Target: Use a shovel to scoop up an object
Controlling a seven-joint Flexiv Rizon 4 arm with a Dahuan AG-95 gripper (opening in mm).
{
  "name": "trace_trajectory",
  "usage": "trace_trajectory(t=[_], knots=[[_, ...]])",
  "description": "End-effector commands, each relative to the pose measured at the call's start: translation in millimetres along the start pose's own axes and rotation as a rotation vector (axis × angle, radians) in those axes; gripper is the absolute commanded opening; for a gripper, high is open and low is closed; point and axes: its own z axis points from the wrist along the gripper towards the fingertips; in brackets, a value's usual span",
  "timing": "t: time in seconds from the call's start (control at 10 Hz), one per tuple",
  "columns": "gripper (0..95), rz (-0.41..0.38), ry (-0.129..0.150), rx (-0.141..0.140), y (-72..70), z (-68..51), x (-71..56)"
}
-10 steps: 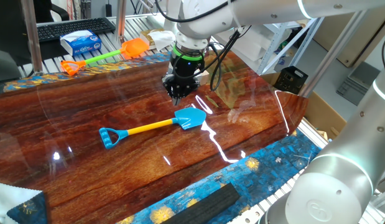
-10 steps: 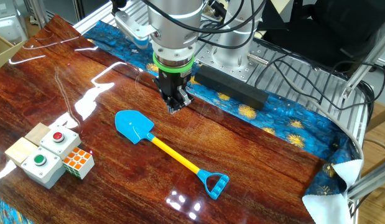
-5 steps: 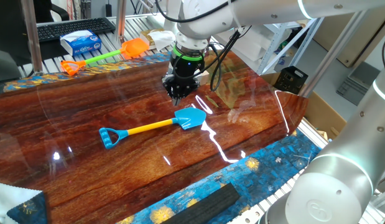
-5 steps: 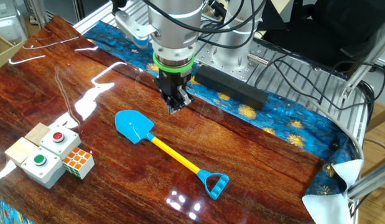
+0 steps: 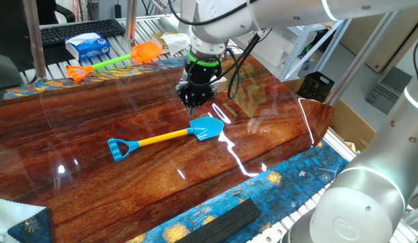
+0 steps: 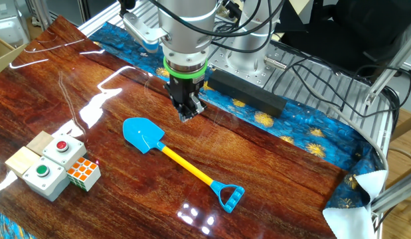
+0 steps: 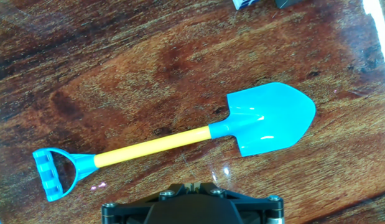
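Hovering above the bench, my claw holds nothing, fingers looking pressed together. The shovel lies flat just below it; the cube sits well apart, beside two button boxes.

table: glossy red-brown wood, bright light glare
cloth: blue, gold-patterned, along table edges
keyboard: black, behind table
frame: metal struts
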Motion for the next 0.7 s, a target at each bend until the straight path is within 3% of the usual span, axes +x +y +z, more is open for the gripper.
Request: trace_trajectory(t=[0.1,0.4,0.6,0.7], knots=[[0.0,0.209,-0.007,0.002,5.8,9.6,2.1],[0.0,0.483,0.016,-0.03,14.3,27.7,5.5],[0.0,0.59,-0.002,-0.005,25.5,40.1,8.9],[0.0,0.688,0.002,-0.008,32.9,45.9,9.2]])
